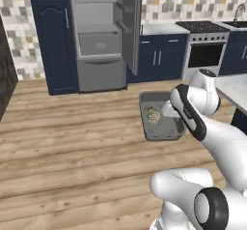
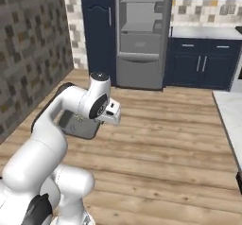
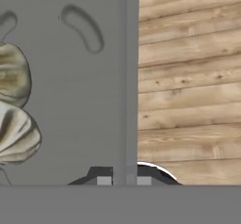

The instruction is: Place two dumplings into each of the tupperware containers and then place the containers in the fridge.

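The gripper (image 3: 123,180) is pinched on the raised rim of 1 tupperware container (image 1: 157,130), with 1 finger tip on each side of the rim wall, as the hand view shows. The jaws stand nearly together, with only the thin rim between them.

The container is a shallow dark grey tray with rounded corners. It hangs level above the wooden floor (image 1: 72,142), carried at the end of the white arm (image 1: 193,113). In the left base view the arm's wrist covers the tray's right edge. In the right base view the tray (image 2: 78,125) sits behind and below the arm's forearm, left of the wrist.

2 dumplings (image 1: 153,115) lie inside the tray, touching each other. In the hand view they appear at the left edge: one dumpling (image 3: 12,75) above, the other (image 3: 16,133) below, both tan-beige with crinkled folds. They rest well apart from the gripped rim.

The fridge (image 1: 99,35) stands at the far side of the room, between navy blue cabinets (image 1: 50,35). Its upper door (image 1: 129,21) is swung open, which exposes plain grey shelves and a drawer. The lower drawer front is closed. The tray is well apart from the fridge, over the open floor in front of it.

A steel oven (image 1: 206,50) stands to the right of the fridge, under a dark cooktop.
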